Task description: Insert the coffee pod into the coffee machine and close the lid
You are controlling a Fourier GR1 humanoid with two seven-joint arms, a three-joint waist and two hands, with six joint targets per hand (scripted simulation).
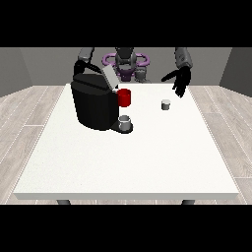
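My table [128,162] carries the coffee machine [93,104] at the view's left, toward my side. Its lid [109,76] stands raised and tilted at the top. A cup [126,122] sits on the machine's base, at its camera-facing right corner. The red pod holder sits above the cup, attached to the machine. The coffee pod [166,104] lies on the table, well to the right. My hand at the view's right [180,82] hangs above the table, behind the pod.
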